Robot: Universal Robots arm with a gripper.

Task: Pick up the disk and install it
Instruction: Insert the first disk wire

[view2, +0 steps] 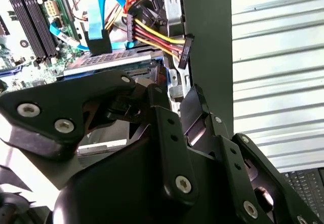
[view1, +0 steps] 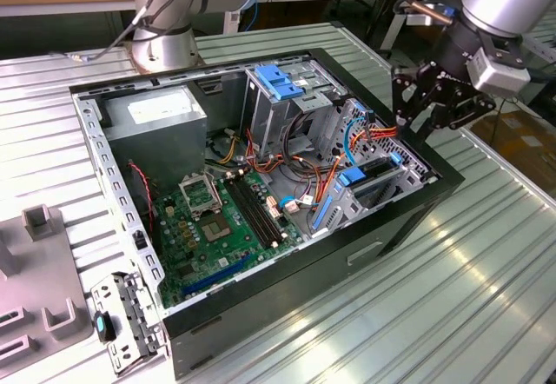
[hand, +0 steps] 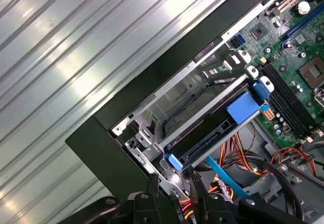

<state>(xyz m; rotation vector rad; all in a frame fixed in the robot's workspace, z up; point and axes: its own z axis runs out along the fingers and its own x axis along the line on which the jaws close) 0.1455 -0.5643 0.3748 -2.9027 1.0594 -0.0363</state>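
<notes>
Going by the exterior view's left to right: motherboard (view1: 221,215) fills the case (view1: 261,306) floor, a tall metal cage w/ light-blue latch (view1: 276,82) stands mid-case, then the drive bay at the right wall. The disk (view1: 369,174) sits in that bay, black body w/ blue rails, looking seated or nearly so; in the first wrist view its blue tab (hand: 244,107) lies along the bay slot. Gripper (view1: 434,97) hangs just outside the case's right edge, holding nothing; the fingers are partly open. Risks, IMO: red/orange cables (view1: 360,136) beside the bay could snag the fingers; a half-seated disk could jam if pushed skew.
</notes>
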